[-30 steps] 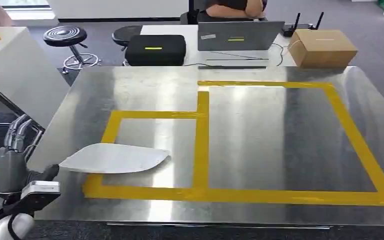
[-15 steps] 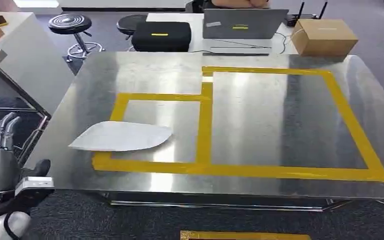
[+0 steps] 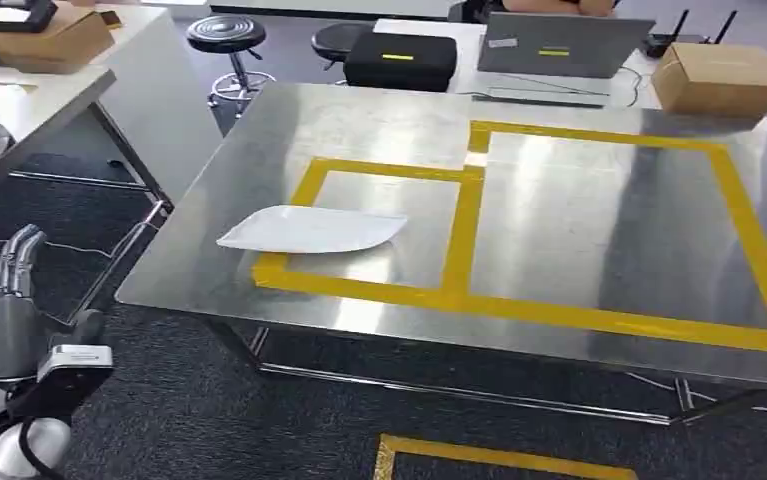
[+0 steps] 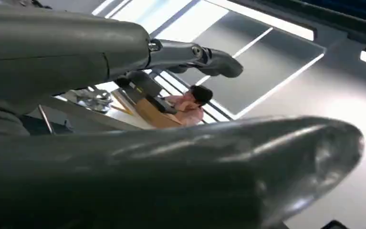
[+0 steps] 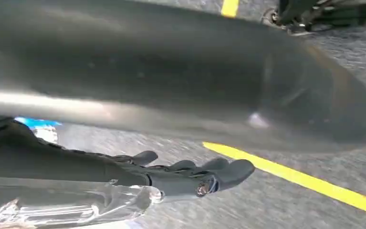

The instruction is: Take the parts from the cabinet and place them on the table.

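Note:
A flat pale grey part (image 3: 309, 230) lies on the steel table (image 3: 359, 120), across the near left corner of the smaller yellow-taped rectangle (image 3: 464, 200). My left hand (image 3: 19, 310) is raised beside and below the table's left edge, well apart from the part; its fingers (image 4: 195, 55) are straight and spread from the thumb (image 4: 171, 171), and it holds nothing. My right hand (image 5: 190, 174) hangs over the grey carpet with its fingers stretched out and nothing in it.
Behind the table stand a black case (image 3: 399, 60), a laptop (image 3: 559, 45), a cardboard box (image 3: 719, 80) and two stools (image 3: 224, 35). A white bench (image 3: 29, 80) with a box is at the left. Yellow floor tape (image 3: 499, 455) runs below. A person (image 4: 190, 102) sits far off.
The whole picture has shifted: the camera has backed away from the table and turned left. The part stays where it lay. My left hand stays raised and empty.

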{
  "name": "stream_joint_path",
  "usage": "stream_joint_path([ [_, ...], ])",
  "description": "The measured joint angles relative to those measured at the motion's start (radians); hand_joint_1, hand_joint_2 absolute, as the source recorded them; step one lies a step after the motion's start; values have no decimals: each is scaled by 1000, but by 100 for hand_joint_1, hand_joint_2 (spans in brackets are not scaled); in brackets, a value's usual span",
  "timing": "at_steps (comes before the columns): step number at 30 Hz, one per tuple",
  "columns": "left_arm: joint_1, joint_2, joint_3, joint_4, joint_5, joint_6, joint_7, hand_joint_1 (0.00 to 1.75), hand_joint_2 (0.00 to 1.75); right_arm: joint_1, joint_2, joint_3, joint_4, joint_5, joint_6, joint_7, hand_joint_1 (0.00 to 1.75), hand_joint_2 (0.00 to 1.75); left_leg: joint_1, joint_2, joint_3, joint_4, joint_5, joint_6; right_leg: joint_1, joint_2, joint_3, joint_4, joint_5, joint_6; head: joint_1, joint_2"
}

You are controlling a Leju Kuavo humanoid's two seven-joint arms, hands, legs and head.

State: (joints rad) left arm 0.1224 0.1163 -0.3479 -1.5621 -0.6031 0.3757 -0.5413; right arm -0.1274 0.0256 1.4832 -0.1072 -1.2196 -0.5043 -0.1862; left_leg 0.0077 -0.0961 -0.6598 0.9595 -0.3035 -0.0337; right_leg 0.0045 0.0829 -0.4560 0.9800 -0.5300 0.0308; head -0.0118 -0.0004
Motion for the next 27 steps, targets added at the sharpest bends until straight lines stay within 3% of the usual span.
stream_joint_path([
  [1,1,0,0,2,8,-3,-5,0,0,0,0,0,0,0,0,0,0,0,-3,-16,-6,-8,15,-9,-1,-14,-8,-3,12,-7,-1,0],
  [2,1,-1,0,5,11,-4,-10,0,0,-2,5,0,0,0,3,0,0,0,1,-1,-14,-4,6,-8,-12,-35,-16,-9,30,-15,-2,0],
  [3,-1,-2,0,6,17,-5,-11,0,0,-3,4,0,0,-1,3,0,0,0,-3,43,-29,24,-55,-13,-11,-45,-30,-10,43,-22,-9,0],
  [4,-7,-2,0,8,19,-7,-11,0,0,-1,3,0,0,-1,4,0,0,0,0,66,-46,83,-127,-21,-10,-62,-39,-10,55,-26,-21,0],
  [5,-10,-5,0,10,30,-8,-11,0,0,1,3,0,0,-1,6,1,0,0,3,78,-64,159,-191,-29,-10,-76,-55,-10,67,-26,-22,0],
  [6,-11,-8,0,13,42,-10,-11,0,0,2,3,0,0,-1,6,3,0,0,5,83,-81,244,-235,-36,-11,-93,-72,-9,79,-25,-23,0],
  [7,-11,-9,2,16,52,-10,-11,0,0,3,3,0,0,-1,7,4,0,0,9,84,-89,310,-242,-42,-11,-108,-89,-8,91,-23,-25,0],
  [8,-11,-11,3,19,60,-9,-11,0,0,3,3,0,0,-2,6,4,0,0,12,84,-79,333,-217,-47,-12,-125,-105,-6,102,-19,-26,0],
  [10,-14,-19,11,24,70,-6,-10,0,0,2,4,0,0,-4,6,4,0,0,15,93,-5,272,-145,-54,-15,-152,-134,-1,119,-9,-26,0],
  [11,-17,-23,16,25,71,-5,-9,0,0,0,4,0,0,-5,6,4,0,0,17,114,58,198,-134,-58,-17,-164,-144,4,124,-3,-27,0],
  [12,-22,-29,22,26,71,-5,-8,0,0,-1,3,0,0,-5,5,3,0,0,17,161,139,106,-157,-59,-12,-173,-150,11,128,3,-29,0],
  [13,-31,-33,26,27,74,-6,-6,0,0,0,5,0,0,-6,5,3,0,0,13,177,197,13,-181,-50,-11,-184,-158,22,132,9,-37,0],
  [14,-34,-39,26,27,78,-7,-2,0,0,-3,5,0,0,-6,5,3,0,0,7,171,201,-9,-199,-27,-12,-196,-162,25,144,18,-35,0],
  [16,-24,-40,33,32,89,-8,2,0,0,-4,6,0,0,-7,6,4,0,0,-1,151,177,-3,-188,-5,-19,-218,-166,17,162,27,-35,0],
  [17,-20,-42,38,35,91,-8,2,0,0,-2,7,0,0,-7,6,4,0,0,0,142,168,-7,-175,12,-23,-210,-172,19,159,35,-42,0],
  [18,-20,-49,40,36,91,-8,2,0,0,1,7,0,0,-7,8,5,0,0,3,134,157,-6,-164,20,-25,-156,-184,38,118,43,-39,0],
  [19,-23,-50,44,38,91,-8,2,0,0,6,7,0,0,-6,8,5,0,0,3,121,143,-6,-153,29,-24,-113,-200,95,51,43,-36,0],
  [20,-25,-56,44,39,91,-8,2,0,0,9,7,0,0,-6,11,6,0,0,1,108,129,-6,-141,34,-23,-93,-222,179,-6,40,-34,0],
  [21,-25,-61,44,39,91,-8,2,0,0,10,7,0,0,-5,12,6,0,0,-2,95,115,-5,-129,36,-22,-86,-243,260,-46,38,-33,0],
  [22,-24,-65,44,40,91,-8,2,0,0,10,7,0,0,-5,12,6,0,0,-4,83,100,-5,-117,37,-19,-84,-255,320,-66,35,-34,0],
  [23,-23,-67,44,41,91,-8,2,0,0,10,7,0,0,-5,13,6,0,0,-5,71,86,-4,-106,36,-15,-84,-249,337,-57,31,-34,0],
  [24,-23,-69,44,43,90,-8,2,0,0,9,7,0,0,-4,13,6,0,0,-5,55,71,-4,-94,34,-13,-83,-218,309,-24,26,-33,0],
  [25,-23,-71,44,43,88,-8,2,0,0,8,7,0,0,-3,13,6,0,0,-5,39,58,-3,-84,30,-13,-77,-167,243,14,22,-33,0],
  [26,-24,-73,44,44,87,-8,2,0,0,7,6,0,0,0,13,6,0,0,-4,26,46,-2,-74,26,-15,-60,-103,150,41,18,-34,0],
  [27,-24,-74,44,44,85,-7,2,0,0,6,6,0,0,2,13,6,0,0,-3,15,38,2,-65,20,-18,-15,-43,59,28,16,-33,0],
])
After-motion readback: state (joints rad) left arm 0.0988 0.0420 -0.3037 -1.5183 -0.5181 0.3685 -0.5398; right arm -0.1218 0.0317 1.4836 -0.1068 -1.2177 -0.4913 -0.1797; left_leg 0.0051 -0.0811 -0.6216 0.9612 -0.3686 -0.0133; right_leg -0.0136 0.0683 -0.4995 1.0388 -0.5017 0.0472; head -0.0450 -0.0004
